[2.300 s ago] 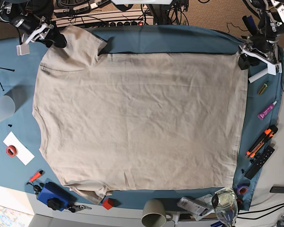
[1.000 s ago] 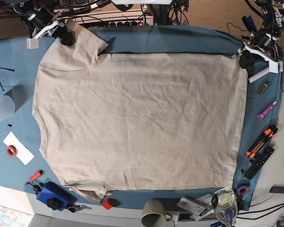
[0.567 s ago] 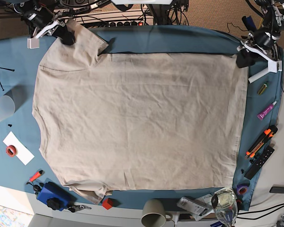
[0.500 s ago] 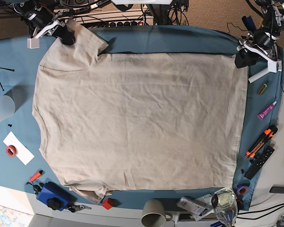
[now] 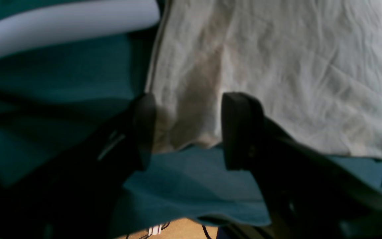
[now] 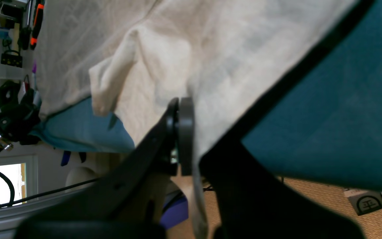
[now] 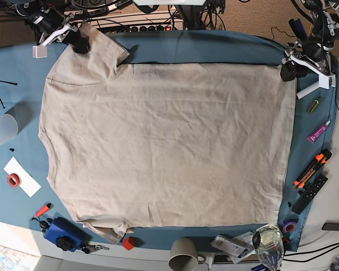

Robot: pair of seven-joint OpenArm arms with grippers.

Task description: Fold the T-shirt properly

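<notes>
**Shirt flat, one corner pinched**

From my remote seat, the T-shirt (image 7: 164,141) lies spread across the blue cloth (image 7: 214,48) on the tabletop. My right gripper (image 6: 180,132) is clamped on the shirt's sleeve at the far left corner. My left gripper (image 5: 186,131) has its jaws apart, straddling the far right hem corner.

T-shirt (image 7: 164,144) lies flat on table cloth (image 7: 214,48), pincers at its far corners
</notes>
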